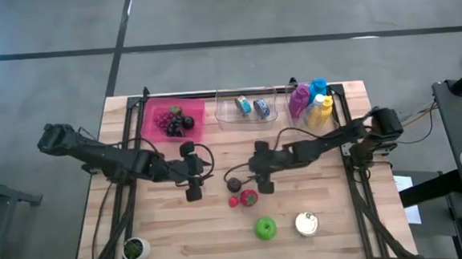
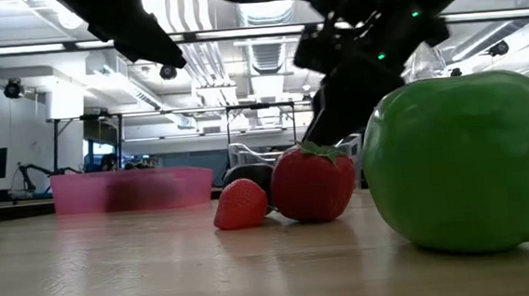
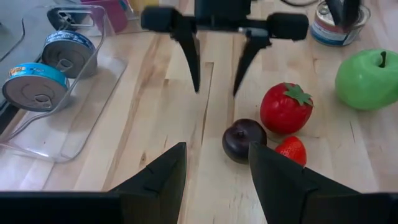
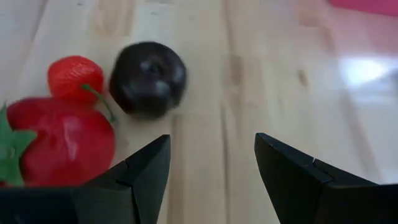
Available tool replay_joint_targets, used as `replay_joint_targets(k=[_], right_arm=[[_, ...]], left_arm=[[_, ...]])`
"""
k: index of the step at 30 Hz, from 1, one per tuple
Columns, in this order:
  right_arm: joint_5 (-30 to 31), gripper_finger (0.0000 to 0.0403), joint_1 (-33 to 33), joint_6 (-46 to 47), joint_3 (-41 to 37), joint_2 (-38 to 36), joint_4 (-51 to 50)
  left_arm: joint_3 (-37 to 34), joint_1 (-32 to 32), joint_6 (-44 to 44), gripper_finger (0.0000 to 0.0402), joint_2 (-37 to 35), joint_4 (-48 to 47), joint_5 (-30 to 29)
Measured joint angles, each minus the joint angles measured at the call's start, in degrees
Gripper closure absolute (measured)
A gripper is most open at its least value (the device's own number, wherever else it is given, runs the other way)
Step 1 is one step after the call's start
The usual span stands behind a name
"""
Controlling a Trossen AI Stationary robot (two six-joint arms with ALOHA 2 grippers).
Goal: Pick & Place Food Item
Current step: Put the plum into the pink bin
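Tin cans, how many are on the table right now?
3. Two cans lie side by side in the clear tray at the far edge; one can stands near the green apple. Others may be hidden.

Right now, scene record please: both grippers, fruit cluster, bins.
left gripper: open, empty, beside the dark plum
right gripper: open, empty, other side of the plum
dark plum: on the table, not gripped
large strawberry: next to the plum
small strawberry: beside the large one
green apple: apart, near the tin can
pink tray: holds grapes
clear bin: holds two cans
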Motion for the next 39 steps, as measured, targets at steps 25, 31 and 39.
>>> replay_joint_targets(k=[25, 31, 39], right_arm=[[-6.0, 0.0175, -1.0, -5.4, 12.0, 10.5, -1.4], [-6.0, 0.0175, -1.0, -4.9, 11.1, 9.5, -4.5], [-10.3, 0.0175, -0.9, -3.8, 11.1, 10.6, -3.6]], left_arm=[[0.0, 0.0, -0.2, 0.0225, 0.0, -0.6, 0.0], [0.0, 0.0, -0.2, 0.0223, 0.0, -0.6, 0.0], [0.0, 0.0, -0.2, 0.0229, 0.0, -0.6, 0.0]])
